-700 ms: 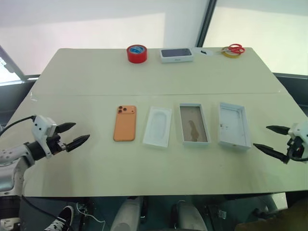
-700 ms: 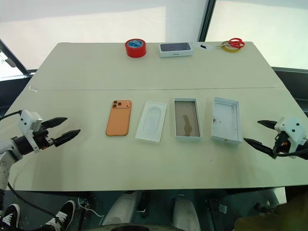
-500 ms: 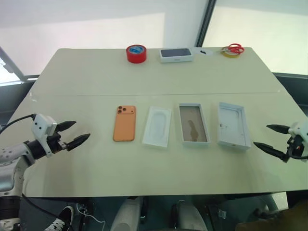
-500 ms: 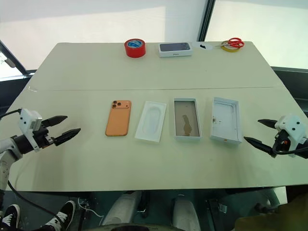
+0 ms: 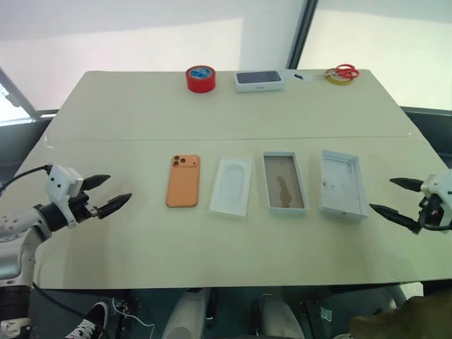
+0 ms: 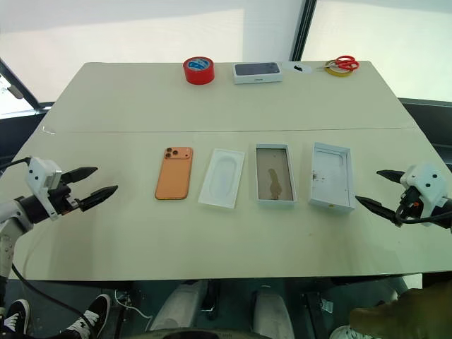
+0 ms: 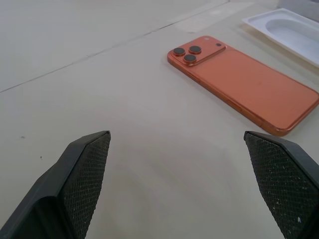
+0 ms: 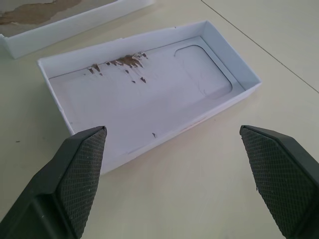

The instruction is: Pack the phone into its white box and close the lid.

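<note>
Phone point(image 5: 183, 181) left of the white box point(image 5: 284, 182), lid point(image 5: 343, 183) right of it; both grippers' jaws spread, empty, flanking for pickup.

One flat orange smartphone point(image 5: 183, 181), three open white cardboard trays point(image 5: 231, 186) point(image 5: 284, 181) point(image 5: 343, 183), one closed dark-topped box point(image 5: 259, 80), one red tape roll point(image 5: 200, 78), one red-handled scissors point(image 5: 344, 71).

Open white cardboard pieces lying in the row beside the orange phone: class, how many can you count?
3: the thin insert next to the phone, the white box in the middle, the lid nearest the right gripper.
</note>
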Robot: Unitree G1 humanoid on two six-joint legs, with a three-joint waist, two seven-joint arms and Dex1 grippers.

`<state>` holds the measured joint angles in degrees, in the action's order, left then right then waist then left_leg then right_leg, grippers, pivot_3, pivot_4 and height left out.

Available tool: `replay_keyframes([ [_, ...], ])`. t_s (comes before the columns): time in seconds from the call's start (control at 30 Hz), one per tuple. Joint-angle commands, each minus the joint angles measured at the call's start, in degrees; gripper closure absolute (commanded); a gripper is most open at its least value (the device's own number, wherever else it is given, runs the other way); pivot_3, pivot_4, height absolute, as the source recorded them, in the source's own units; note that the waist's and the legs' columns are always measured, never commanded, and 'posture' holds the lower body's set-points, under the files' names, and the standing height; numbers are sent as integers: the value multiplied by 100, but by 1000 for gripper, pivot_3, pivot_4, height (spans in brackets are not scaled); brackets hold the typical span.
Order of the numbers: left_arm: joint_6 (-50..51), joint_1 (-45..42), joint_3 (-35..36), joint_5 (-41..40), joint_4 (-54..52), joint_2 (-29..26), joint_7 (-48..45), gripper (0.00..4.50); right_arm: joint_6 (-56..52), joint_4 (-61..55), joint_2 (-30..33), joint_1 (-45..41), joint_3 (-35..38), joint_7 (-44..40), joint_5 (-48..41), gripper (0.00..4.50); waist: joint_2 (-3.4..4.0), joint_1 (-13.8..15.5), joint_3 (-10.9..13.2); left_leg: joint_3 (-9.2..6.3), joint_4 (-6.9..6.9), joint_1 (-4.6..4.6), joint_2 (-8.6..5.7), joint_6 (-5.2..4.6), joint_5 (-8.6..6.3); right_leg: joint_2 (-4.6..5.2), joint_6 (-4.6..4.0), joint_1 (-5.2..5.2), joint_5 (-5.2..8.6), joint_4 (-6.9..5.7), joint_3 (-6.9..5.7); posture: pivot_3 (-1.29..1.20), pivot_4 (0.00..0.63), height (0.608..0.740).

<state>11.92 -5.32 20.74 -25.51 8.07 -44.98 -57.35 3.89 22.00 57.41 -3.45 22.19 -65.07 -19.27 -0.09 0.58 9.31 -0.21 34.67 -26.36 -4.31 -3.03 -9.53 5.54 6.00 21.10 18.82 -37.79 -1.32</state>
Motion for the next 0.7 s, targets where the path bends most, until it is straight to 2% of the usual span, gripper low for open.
replay_keyframes([
  [0.03, -105, -130, 56, -86, -97, -27, -81, 0, -49, -221, 33, -33, 139, 59, -60, 22, 0, -1, 0, 0, 0, 0, 0, 0, 0, 0, 0, 0, 0, 0, 0, 0, 150, 738],
  [0.33, 90, -309, -114, 103, -289, 39, 287, 0, -114, -454, 36, -157, 31, 50, -65, 22, 1, 2, 0, 0, -1, 0, 0, 0, 0, 0, 0, 0, 0, 2, 0, 0, 150, 738],
  [0.4, 334, -493, -251, 151, -474, 105, 577, 0, -181, -761, 1, -251, -81, 53, -95, 22, 0, 2, 0, 0, -1, 0, 0, 0, 0, 0, 1, 0, -1, 1, 0, 0, 150, 738],
  [0.47, 1041, -697, -381, -208, -710, 163, 604, 0, -347, -1194, -73, -399, -255, 101, -155, 22, 0, 2, 0, 0, 0, 0, 0, 0, 0, -1, 15, 0, -8, 1, 0, 0, 150, 738],
  [0.6, 1899, -1174, -631, -563, -1051, 513, 918, 0, -656, -1933, -322, -765, -694, 243, -140, 22, 0, 10, 0, 0, 4, -1, 0, 0, 1, -2, 20, 0, -11, 0, 0, 0, 150, 738],
  [0.7, 2124, -1577, -1018, -360, -1297, 1048, 1559, 0, -890, -2520, -696, -1113, -1196, 400, -139, 22, -1, 17, 1, -1, 7, -2, 0, 0, 1, -3, 23, -1, -12, 0, -1, 0, 150, 738],
])
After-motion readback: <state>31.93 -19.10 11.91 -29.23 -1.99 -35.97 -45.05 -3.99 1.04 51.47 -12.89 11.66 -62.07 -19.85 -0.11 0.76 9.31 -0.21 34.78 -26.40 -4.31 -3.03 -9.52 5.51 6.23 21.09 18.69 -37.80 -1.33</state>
